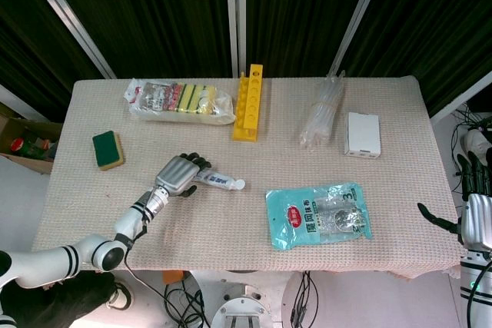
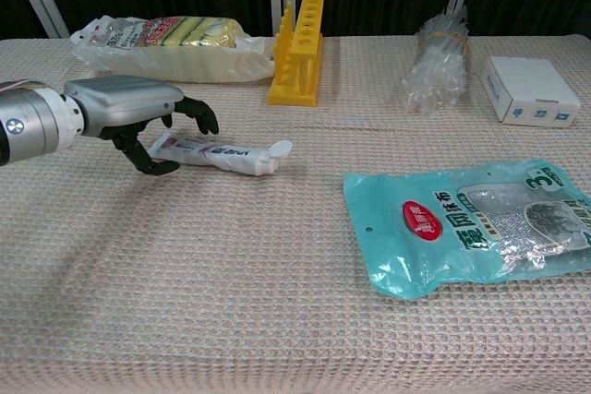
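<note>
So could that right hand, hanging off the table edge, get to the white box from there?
Probably yes. The right hand hangs off the table's right edge, holding nothing, and the white box lies on that same side. Nothing stands between them; the teal packet lies nearer the front.

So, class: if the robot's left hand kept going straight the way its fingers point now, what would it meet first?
The left hand would meet the white toothpaste tube first. Its curled dark fingers already arch over the tube's flat end, though whether they touch it is unclear. The yellow plastic rack stands farther along.
</note>
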Motion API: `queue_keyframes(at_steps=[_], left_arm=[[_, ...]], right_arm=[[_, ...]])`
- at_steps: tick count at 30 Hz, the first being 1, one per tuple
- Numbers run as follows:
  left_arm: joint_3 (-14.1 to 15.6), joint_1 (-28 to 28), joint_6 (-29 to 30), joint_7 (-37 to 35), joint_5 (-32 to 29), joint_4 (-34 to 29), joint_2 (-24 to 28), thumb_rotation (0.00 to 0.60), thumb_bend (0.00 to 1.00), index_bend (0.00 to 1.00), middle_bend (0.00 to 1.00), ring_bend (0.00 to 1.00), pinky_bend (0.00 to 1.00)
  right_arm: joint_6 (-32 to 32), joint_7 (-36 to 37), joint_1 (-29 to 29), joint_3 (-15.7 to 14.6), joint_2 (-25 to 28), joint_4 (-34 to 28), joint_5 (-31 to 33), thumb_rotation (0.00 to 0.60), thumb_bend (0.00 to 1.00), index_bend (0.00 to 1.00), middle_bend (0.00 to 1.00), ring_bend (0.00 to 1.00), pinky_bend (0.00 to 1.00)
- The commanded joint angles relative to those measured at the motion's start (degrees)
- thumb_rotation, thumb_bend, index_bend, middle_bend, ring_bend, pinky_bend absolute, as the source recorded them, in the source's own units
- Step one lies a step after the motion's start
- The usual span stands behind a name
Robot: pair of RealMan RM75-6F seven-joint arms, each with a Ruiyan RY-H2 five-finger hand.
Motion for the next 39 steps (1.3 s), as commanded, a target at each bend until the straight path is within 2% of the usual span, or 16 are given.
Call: queue_keyframes(at_steps=[1, 7, 16, 23, 39], left_arm=[[0.3, -0.3, -0.1, 0.2, -0.5, 0.1, 0.1, 0.600, 0.38, 0.23, 0.23, 0.16, 0.28], [0.8, -0.7, 0.4, 0.5, -1.4, 0.3, -0.2, 0.600, 0.38, 0.25, 0.24, 0.17, 0.29], [1.2, -1.8, 0.6, 1.2, -2.7, 1.3, -1.1, 0.600, 0.38, 0.31, 0.31, 0.22, 0.33], [1.6, -2.5, 0.6, 1.1, -3.0, 2.6, -1.9, 0.600, 0.38, 0.31, 0.32, 0.24, 0.34], [1.9, -2.6, 2.5, -0.7, -2.0, 4.2, -3.1, 0.600, 0.38, 0.48, 0.47, 0.35, 0.44]], right_arm=[[-0.1, 0.2, 0.0, -0.1, -0.1, 0.3, 0.1, 0.533, 0.05, 0.00, 0.00, 0.00, 0.00], [-0.4, 0.9, 0.0, -0.2, -0.5, 1.3, 0.2, 0.533, 0.05, 0.00, 0.00, 0.00, 0.00], [-0.4, 1.5, -0.1, -0.3, -0.6, 2.1, 0.5, 0.535, 0.05, 0.00, 0.00, 0.00, 0.00], [-0.7, 1.8, -0.1, -0.2, -0.9, 2.7, 0.9, 0.536, 0.05, 0.00, 0.00, 0.00, 0.00], [-0.9, 1.5, 0.0, -0.2, -1.2, 2.9, 1.1, 0.547, 0.05, 0.00, 0.00, 0.00, 0.00]])
